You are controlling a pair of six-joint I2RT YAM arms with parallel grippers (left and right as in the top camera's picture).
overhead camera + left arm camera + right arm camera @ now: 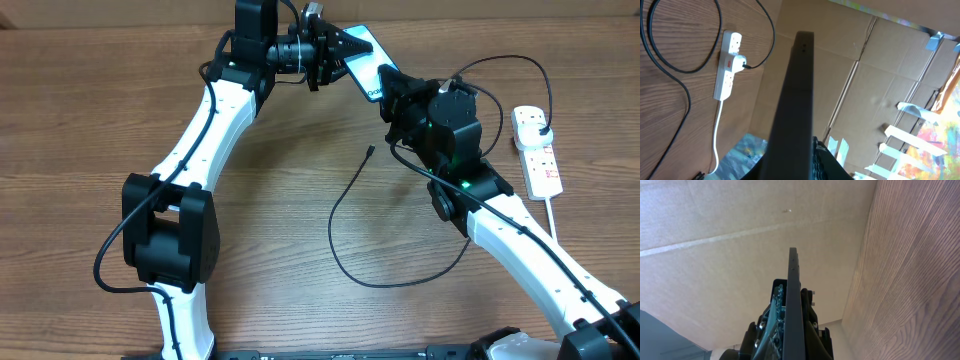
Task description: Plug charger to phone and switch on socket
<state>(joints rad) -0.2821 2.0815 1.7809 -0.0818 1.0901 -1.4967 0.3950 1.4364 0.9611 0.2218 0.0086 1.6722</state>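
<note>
Both arms extended forward, right pincer (387,86) clamping phone (361,52), left pincer (335,52) astride it

Wood table (100,120) w/ charger (345,215), socket (540,160)

Wood-grain table (280,150), brown cardboard wall (875,75) at its far edge, colourful paint-splattered surface (905,134) beyond.

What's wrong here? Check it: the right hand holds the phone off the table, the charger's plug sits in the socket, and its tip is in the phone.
Wrong: the tip of the charger is not in the phone; it lies loose on the table, as overhead shows. The right hand does hold the phone up, and the plug sits in the socket.
</note>
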